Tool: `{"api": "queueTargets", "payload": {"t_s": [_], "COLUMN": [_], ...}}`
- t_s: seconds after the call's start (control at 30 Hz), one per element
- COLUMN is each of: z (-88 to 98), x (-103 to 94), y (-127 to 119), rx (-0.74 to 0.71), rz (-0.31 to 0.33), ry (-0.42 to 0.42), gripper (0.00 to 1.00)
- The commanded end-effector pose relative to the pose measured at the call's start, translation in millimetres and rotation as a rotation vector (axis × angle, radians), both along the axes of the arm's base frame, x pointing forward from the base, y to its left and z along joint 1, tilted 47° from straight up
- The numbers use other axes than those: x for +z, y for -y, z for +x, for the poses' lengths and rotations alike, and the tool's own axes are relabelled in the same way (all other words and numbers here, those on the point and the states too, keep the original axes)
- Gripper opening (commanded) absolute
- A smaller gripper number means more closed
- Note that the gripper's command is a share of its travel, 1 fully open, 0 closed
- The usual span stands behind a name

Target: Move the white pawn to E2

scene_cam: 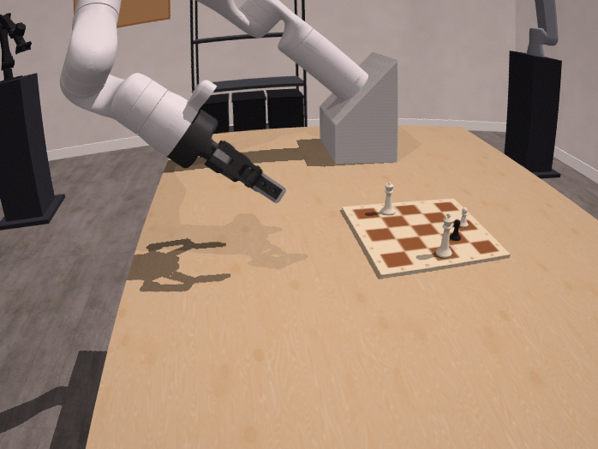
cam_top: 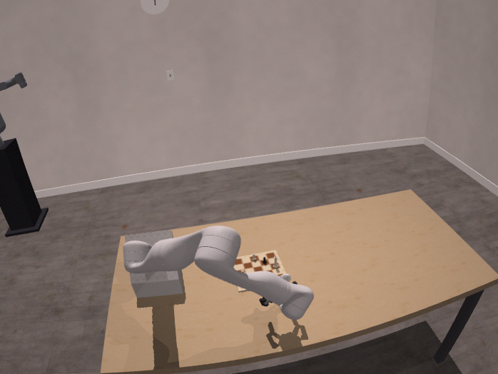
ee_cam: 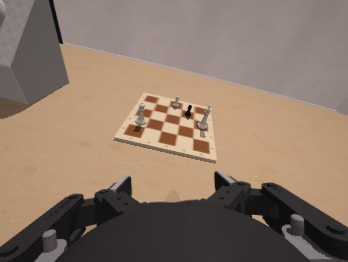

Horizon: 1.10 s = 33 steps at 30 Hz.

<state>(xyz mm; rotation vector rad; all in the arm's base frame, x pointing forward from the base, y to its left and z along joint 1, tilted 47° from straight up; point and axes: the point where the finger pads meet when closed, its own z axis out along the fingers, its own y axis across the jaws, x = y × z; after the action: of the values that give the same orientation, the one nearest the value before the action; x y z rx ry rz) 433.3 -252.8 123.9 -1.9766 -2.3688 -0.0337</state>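
Note:
The small chessboard (scene_cam: 425,236) lies on the wooden table and also shows in the wrist view (ee_cam: 170,127). The white pawn (scene_cam: 463,217) stands upright near the board's far right edge, and it shows in the wrist view (ee_cam: 176,102) too. A black pawn (scene_cam: 455,230) stands right next to it. Two tall white pieces stand upright, one at the far left corner (scene_cam: 387,199) and one near the front edge (scene_cam: 444,236). My gripper (scene_cam: 270,190) (ee_cam: 173,183) is open and empty. It hangs above the bare table well to the left of the board, pointing towards it.
The grey wedge-shaped arm base (scene_cam: 361,116) stands behind the board. My forearm covers part of the board (cam_top: 261,265) in the top view. Black pedestals (scene_cam: 531,106) and a shelf stand off the table.

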Motion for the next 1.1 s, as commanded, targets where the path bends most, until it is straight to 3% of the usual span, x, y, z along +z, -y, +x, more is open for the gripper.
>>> {"api": "queueTargets", "payload": {"t_s": [0.0,0.37,1.07], "z": [-13.1,-24.5,-25.5], "x": [-11.7,-19.1,-19.7], "y": [23,48,50], "rx": [-0.08,-0.21,-0.22], "rz": [-0.002,-0.01,-0.011], "ry": [-0.021,-0.028,-0.029], "gripper": [1.0,1.0,1.0]}}
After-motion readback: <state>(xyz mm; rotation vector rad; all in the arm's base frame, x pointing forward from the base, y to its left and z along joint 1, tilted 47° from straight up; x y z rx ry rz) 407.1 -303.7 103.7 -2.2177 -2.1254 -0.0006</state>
